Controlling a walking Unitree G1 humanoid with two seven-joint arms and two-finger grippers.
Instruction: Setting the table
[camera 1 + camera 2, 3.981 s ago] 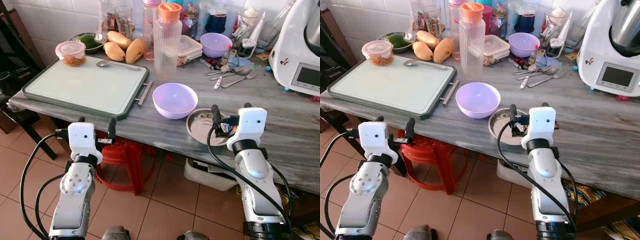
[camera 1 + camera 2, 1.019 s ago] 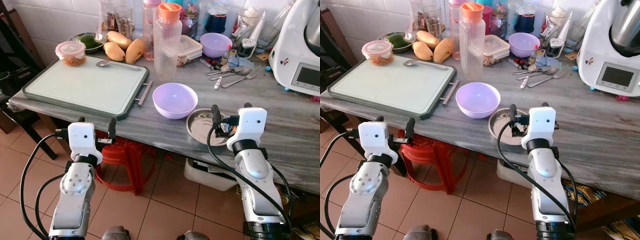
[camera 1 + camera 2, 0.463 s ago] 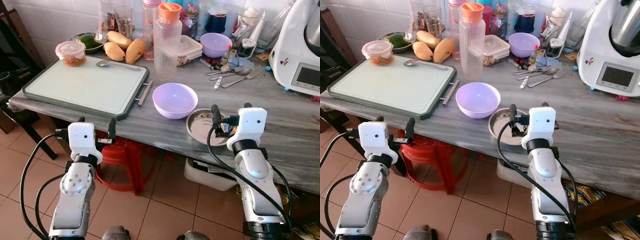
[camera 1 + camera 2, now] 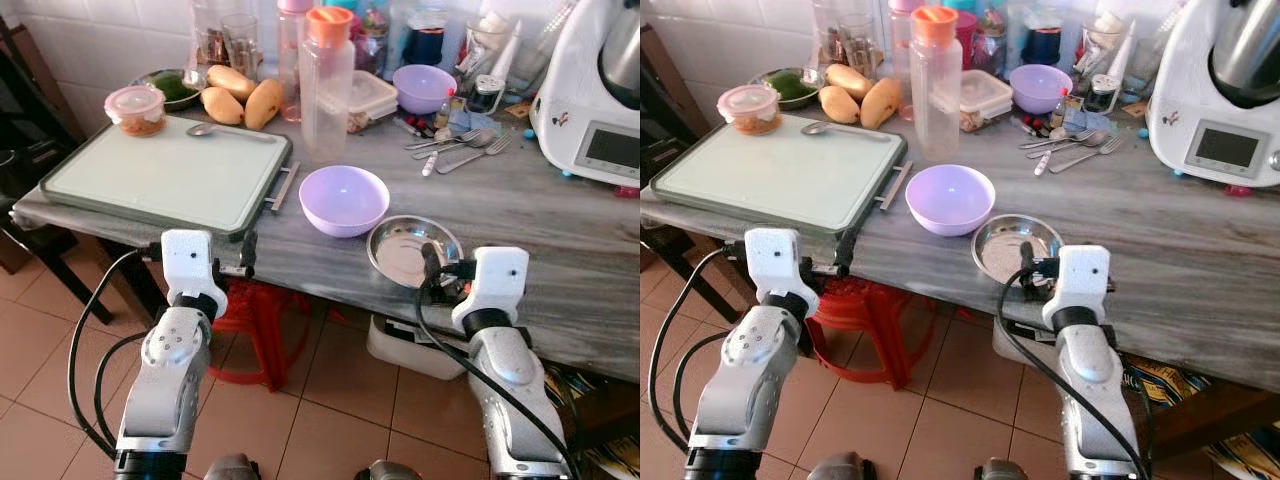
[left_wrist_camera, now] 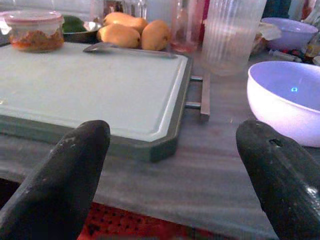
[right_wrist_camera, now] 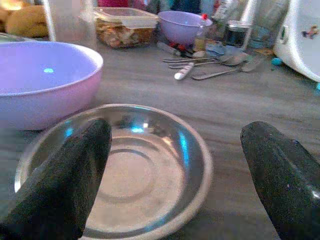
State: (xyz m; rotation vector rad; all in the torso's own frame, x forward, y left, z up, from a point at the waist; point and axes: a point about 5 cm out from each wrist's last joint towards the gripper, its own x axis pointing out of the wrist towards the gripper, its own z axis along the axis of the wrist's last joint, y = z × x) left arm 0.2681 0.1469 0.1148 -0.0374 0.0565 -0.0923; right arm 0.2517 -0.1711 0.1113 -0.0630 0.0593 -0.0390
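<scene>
While both arms hang at the near edge of the grey marbled stone table (image 4: 560, 215), nothing is held: the right gripper (image 6: 170, 170) has its two black fingers spread wide and empty, framing the shallow round stainless-steel plate (image 4: 412, 251) low and right of centre in the left eye view, just short of its near rim. The left gripper (image 5: 175, 165) is likewise wide open and empty, at the table edge at lower left, facing the pale green rectangular serving tray with dark rim (image 4: 165, 172). Just beside the plate, up and left of it, sits the large lilac plastic bowl (image 4: 344, 199); whether the two touch I cannot tell. Loose metal forks and spoons (image 4: 460, 150) lie in the upper right, near the white kitchen machine (image 4: 600, 90); a tall clear plastic jug with orange lid (image 4: 326, 85) stands upper centre. Risks, as judged: the plate lies close to the table's near edge, so a low or skewed approach could push it off or tip it; its thin rim offers little purchase; a wide sweep could knock the bowl.
</scene>
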